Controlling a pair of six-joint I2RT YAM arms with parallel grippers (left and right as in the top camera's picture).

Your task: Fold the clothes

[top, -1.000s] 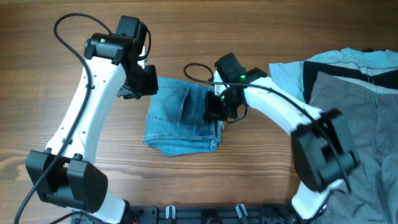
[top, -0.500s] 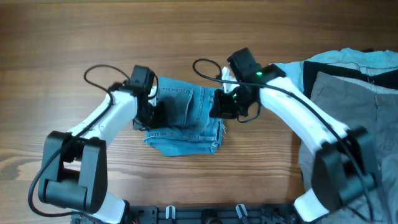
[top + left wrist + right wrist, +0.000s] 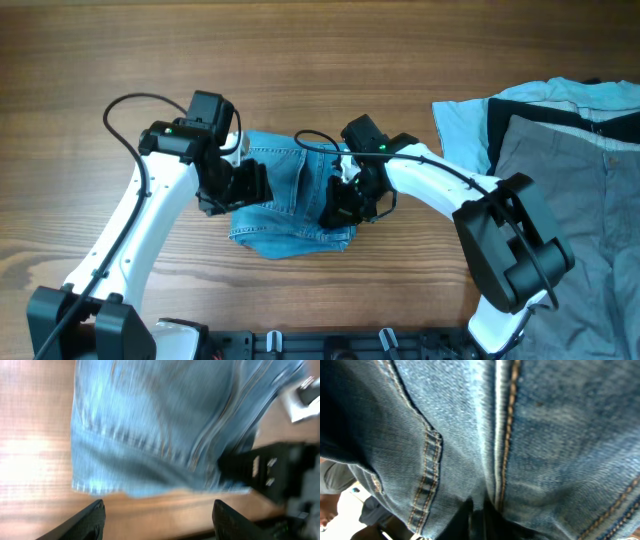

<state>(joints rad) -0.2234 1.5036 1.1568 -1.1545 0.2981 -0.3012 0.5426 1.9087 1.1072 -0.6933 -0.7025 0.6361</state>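
The light blue denim jeans [image 3: 290,205] lie folded into a small bundle at the table's middle. My left gripper [image 3: 240,188] is open and empty at the bundle's left edge; in its wrist view the jeans [image 3: 155,425] fill the top and both fingers [image 3: 159,521] stand apart over bare wood. My right gripper [image 3: 337,208] is on the bundle's right side, shut on a fold of the jeans; its wrist view shows only denim seams [image 3: 505,440] pinched at the fingers [image 3: 482,517].
A pile with a pale blue shirt [image 3: 465,125] and grey trousers [image 3: 580,200] lies at the right edge. The arms' bases and a black rail [image 3: 330,345] stand at the front edge. Bare wooden table [image 3: 330,60] lies behind.
My left arm swung back up and its gripper now sits at the bundle's left edge. My right gripper moved down and left onto the jeans. The bundle shifted slightly toward the front.
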